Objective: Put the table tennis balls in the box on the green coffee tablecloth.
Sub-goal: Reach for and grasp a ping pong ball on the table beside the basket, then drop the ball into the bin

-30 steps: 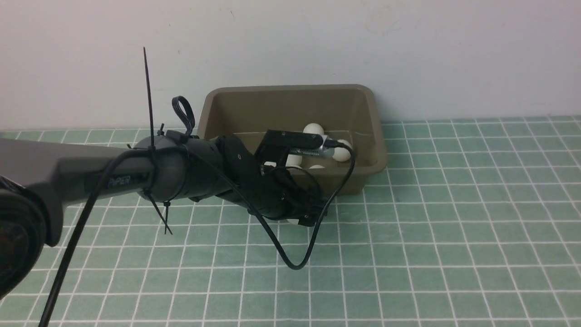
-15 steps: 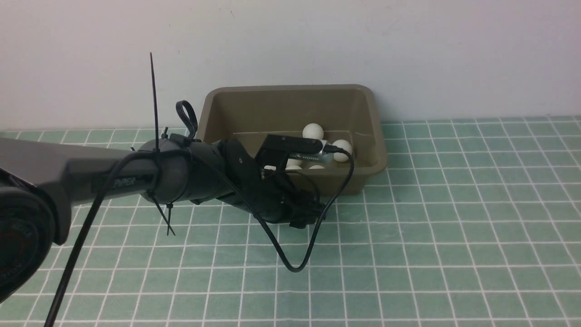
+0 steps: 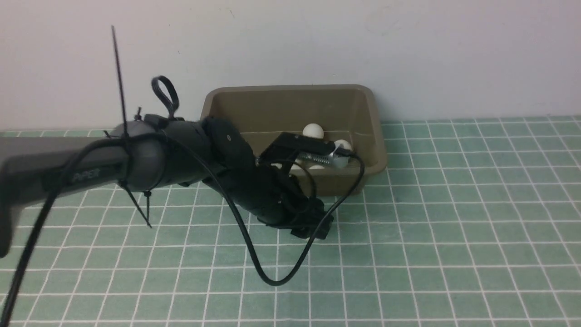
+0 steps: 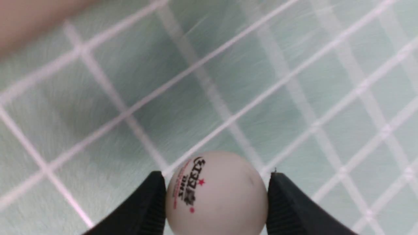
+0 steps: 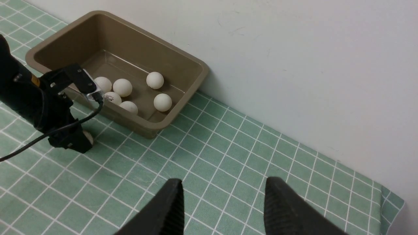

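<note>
**Operator:** Report the state of the left pincer.

**Unit:** My left pincer (image 4: 215, 179) is pinching one small matte white plastic table tennis ball (image 4: 217, 197) printed with a dark logo and red stars. One black finger (image 4: 147, 202) presses on each side of it. In the front view this pincer sits just below the centre of the frame, in front of the near wall of the box, and it hides the held ball. I cannot tell whether the held ball touches the cloth.

**Operator:** Report the right pincer.

**Unit:** My right pincer (image 5: 225, 195) is spread. Its two black fingers stand apart with nothing between them, over bare cloth well apart from the box.

**Operator:** Locate the container and its contents.

**Unit:** The rectangular olive-brown plastic box (image 3: 286, 87) with rounded corners and a flared rim stands at the upper centre of the front frame, against the pale wall (image 3: 454, 54). It rests on the pale teal-green tablecloth (image 3: 454, 236), which has a grid of thin white lines. Six loose white balls (image 5: 154, 80) lie on its floor, most of them near the wall nearest my left arm.
</note>
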Tool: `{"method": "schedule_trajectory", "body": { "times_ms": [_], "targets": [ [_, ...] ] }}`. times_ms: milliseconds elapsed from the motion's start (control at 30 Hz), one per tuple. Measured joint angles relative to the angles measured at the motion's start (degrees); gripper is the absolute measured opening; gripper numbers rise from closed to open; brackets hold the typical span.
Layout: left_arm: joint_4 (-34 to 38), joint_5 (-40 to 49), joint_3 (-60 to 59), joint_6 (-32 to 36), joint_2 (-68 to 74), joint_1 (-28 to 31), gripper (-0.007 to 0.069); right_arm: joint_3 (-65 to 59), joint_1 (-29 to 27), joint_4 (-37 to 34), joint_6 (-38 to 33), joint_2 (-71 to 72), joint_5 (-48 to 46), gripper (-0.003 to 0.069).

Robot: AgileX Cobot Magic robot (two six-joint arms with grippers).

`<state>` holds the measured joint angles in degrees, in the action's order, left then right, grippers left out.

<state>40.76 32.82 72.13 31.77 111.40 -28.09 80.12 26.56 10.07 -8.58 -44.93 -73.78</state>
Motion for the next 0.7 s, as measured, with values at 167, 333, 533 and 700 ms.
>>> {"method": "schedule_trajectory", "body": {
  "times_ms": [167,333,533,700],
  "targets": [
    [5.7,-3.5,0.0,13.8,-9.0,0.0,0.0349,0.0,0.0,0.0,0.0,0.0,0.0,0.0318],
    [8.5,-14.4,0.0,25.0,-11.8,0.3,0.0349,0.0,0.0,0.0,0.0,0.0,0.0,0.0318],
    [9.5,-24.9,0.0,36.6,-8.5,4.6,0.0349,0.0,0.0,0.0,0.0,0.0,0.0,0.0318],
    [9.8,-28.4,0.0,40.2,-4.6,10.5,0.0349,0.0,0.0,0.0,0.0,0.0,0.0,0.0318]
  ]
}}
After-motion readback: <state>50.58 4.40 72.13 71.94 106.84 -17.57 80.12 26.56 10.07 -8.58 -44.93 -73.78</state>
